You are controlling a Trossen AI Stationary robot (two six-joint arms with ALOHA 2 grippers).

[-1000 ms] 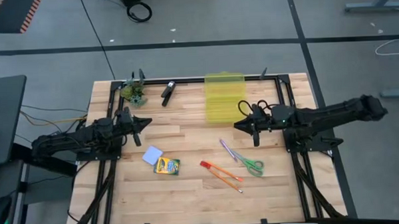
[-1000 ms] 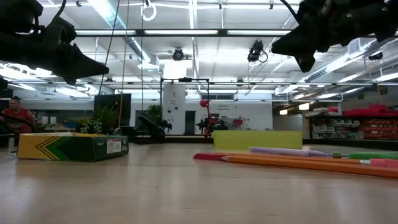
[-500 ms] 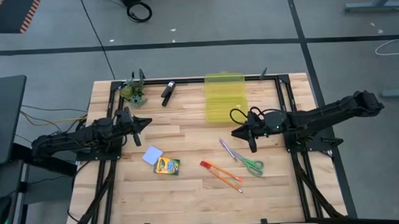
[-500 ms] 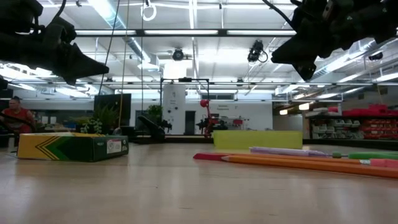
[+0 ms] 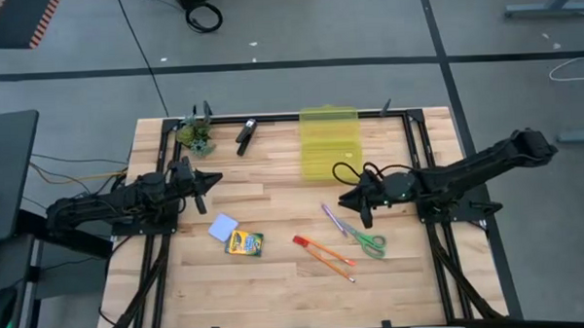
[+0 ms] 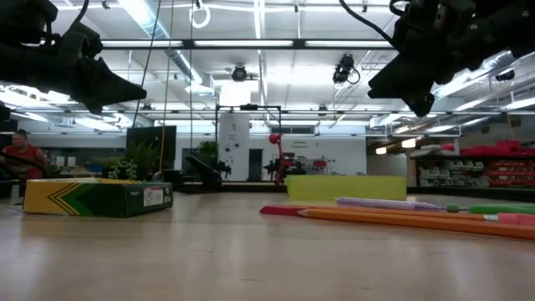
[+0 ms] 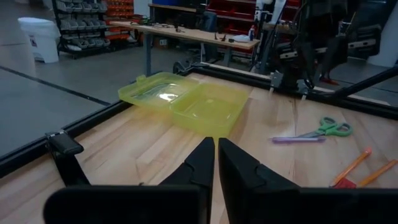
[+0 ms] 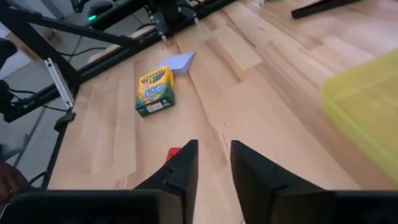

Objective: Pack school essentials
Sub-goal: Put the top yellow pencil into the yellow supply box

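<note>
Wooden slats form the table, which carries one yellow-green crayon box, one light-blue square pad touching it, one purple pen, one pair of green-handled scissors, two orange-red pencils and one translucent yellow case lying open at the far side. Above the pen, the right gripper hangs with its fingers parted and empty. At the left, the left gripper waits, fingers closed on nothing.
</note>
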